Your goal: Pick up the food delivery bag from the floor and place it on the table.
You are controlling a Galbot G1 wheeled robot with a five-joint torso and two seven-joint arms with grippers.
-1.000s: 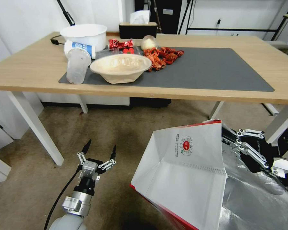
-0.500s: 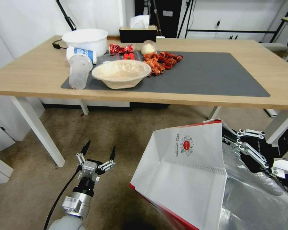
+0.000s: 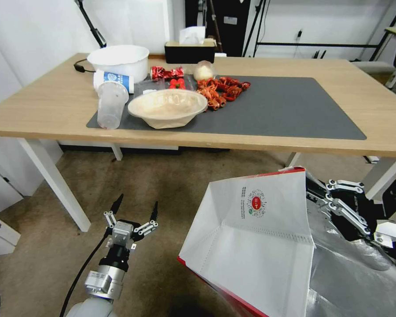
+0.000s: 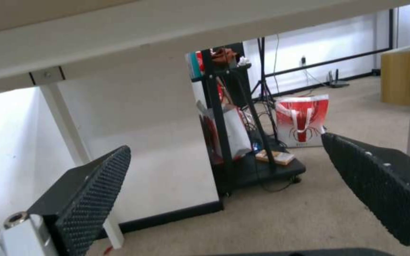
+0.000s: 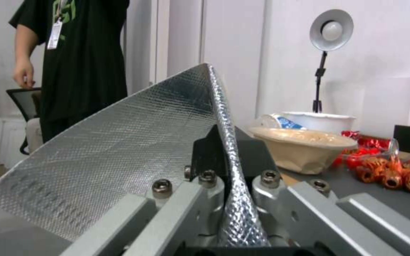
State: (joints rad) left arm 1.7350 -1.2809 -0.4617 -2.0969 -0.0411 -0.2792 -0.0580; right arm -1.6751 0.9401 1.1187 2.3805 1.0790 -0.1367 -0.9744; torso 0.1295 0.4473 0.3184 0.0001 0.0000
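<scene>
The food delivery bag [image 3: 255, 246], white with a red rim and a small round red logo, hangs off the floor at the lower right of the head view, below the table's front edge. My right gripper [image 3: 325, 196] is shut on the bag's silver foil wall. In the right wrist view the foil edge [image 5: 119, 142] is pinched between the right gripper [image 5: 227, 156]. The table [image 3: 44, 110] is light wood with a dark grey mat [image 3: 286, 105]. My left gripper [image 3: 137, 204] is low over the carpet, open and holding nothing, with its pads [image 4: 91, 192] spread wide.
On the table's left half stand a paper bowl [image 3: 167, 105], a white tub [image 3: 118, 59], a plastic cup [image 3: 110, 105], red crayfish [image 3: 222, 90] and a tissue box [image 3: 189, 50]. A white table leg [image 3: 53, 185] stands beside my left arm. A black shelf cart [image 4: 243, 142] stands behind the table.
The whole head view has shifted: the table now sits lower and nearer in the picture. The bag stays clamped in my right gripper; the left gripper holds its pose.
</scene>
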